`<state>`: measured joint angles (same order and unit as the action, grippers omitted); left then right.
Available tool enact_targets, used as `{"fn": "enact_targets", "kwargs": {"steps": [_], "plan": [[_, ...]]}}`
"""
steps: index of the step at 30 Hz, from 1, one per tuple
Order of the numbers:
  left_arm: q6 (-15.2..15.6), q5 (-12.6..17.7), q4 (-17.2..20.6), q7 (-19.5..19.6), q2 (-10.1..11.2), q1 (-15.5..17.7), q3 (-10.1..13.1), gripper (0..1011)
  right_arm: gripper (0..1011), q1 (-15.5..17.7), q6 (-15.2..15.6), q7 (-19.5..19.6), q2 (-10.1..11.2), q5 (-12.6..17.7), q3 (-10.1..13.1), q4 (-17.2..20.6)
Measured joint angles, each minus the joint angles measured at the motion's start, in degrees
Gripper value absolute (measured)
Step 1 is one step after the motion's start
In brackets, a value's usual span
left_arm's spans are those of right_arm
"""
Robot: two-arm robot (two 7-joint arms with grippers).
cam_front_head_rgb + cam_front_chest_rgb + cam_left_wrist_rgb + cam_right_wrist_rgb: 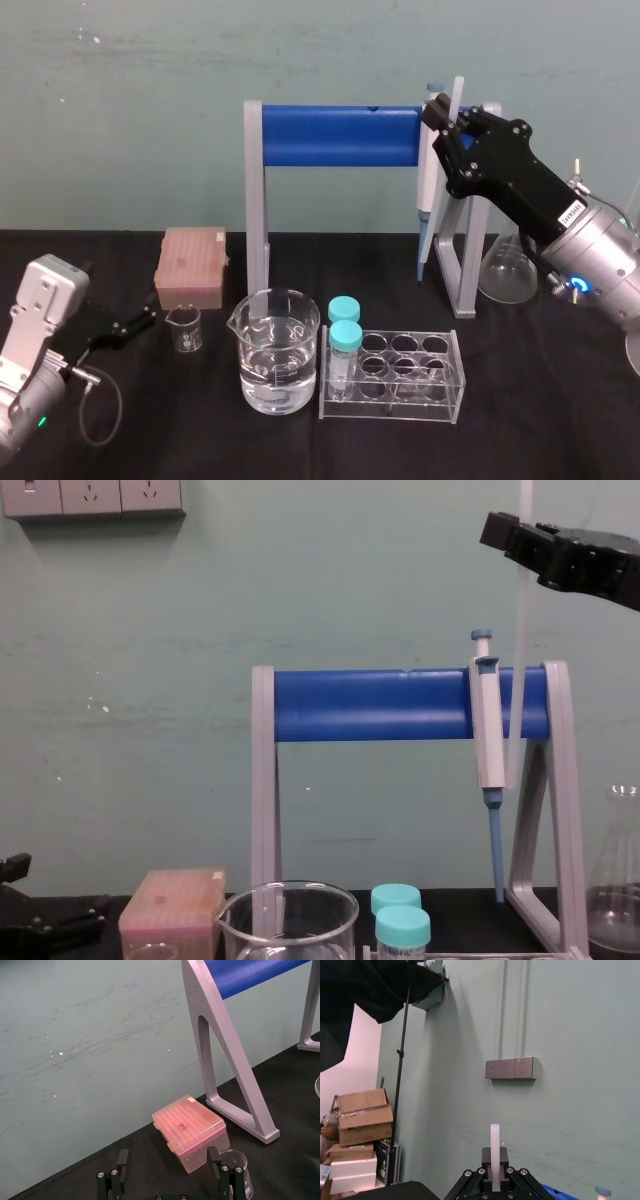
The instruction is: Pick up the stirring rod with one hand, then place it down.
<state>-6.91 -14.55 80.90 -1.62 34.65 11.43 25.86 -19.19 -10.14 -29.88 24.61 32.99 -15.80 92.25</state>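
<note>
rod (494, 1150): translucent and whitish, smooth; glass or plastic, could not tell which.
right gripper (440, 110): matt black housing and jaws; the arm behind looked like satin silver metal.
left gripper (140, 322): matt black as well, with a pale grey plastic shell behind.
worktop (560, 400): black, matt, cloth-like.
stand (256, 200): matt grey plastic legs; the smooth blue bar had a dull sheen.
beaker (275, 350): clear, glossy glass.
flask (505, 265): clear glass with bright glints.
rack (440, 405): clear, glossy acrylic.
caps (345, 335): smooth teal plastic.
box (192, 1132): frosted pink plastic, half translucent.
pipette (488, 730): smooth white and blue plastic.
wall (100, 1035): matt pale green paint, scuffed.
</note>
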Motion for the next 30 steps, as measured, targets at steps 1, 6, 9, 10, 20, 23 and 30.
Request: {"fn": "enact_targets", "kwargs": {"steps": [1, 6, 9, 10, 20, 23, 30], "plan": [[0.0, 0.0, 0.0, 0.0, 0.0, 0.0, 0.0, 1000, 70, 0.0, 0.0, 0.0, 0.0, 0.0, 0.0, 0.0], [0.0, 0.0, 0.0, 0.0, 0.0, 0.0, 0.0, 1000, 70, 0.4, 0.0, 0.0, 0.2, 0.0, 0.0, 0.3], [0.0, 0.0, 0.0, 0.0, 0.0, 0.0, 0.0, 1000, 70, 0.5, 0.1, 0.1, 0.3, 0.0, -0.1, 0.5], [0.0, 0.0, 0.0, 0.0, 0.0, 0.0, 0.0, 1000, 70, 0.6, 0.1, 0.1, 0.3, 0.0, -0.1, 0.5], [0.0, 0.0, 0.0, 0.0, 0.0, 0.0, 0.0, 1000, 70, 0.8, 0.3, 0.2, 0.5, -0.1, -0.2, 0.8], [0.0, 0.0, 0.0, 0.0, 0.0, 0.0, 0.0, 1000, 70, 0.8, 0.3, 0.2, 0.5, -0.1, -0.3, 0.8], [0.0, 0.0, 0.0, 0.0, 0.0, 0.0, 0.0, 1000, 70, 0.8, 0.4, 0.2, 0.5, -0.2, -0.4, 0.8]]}}
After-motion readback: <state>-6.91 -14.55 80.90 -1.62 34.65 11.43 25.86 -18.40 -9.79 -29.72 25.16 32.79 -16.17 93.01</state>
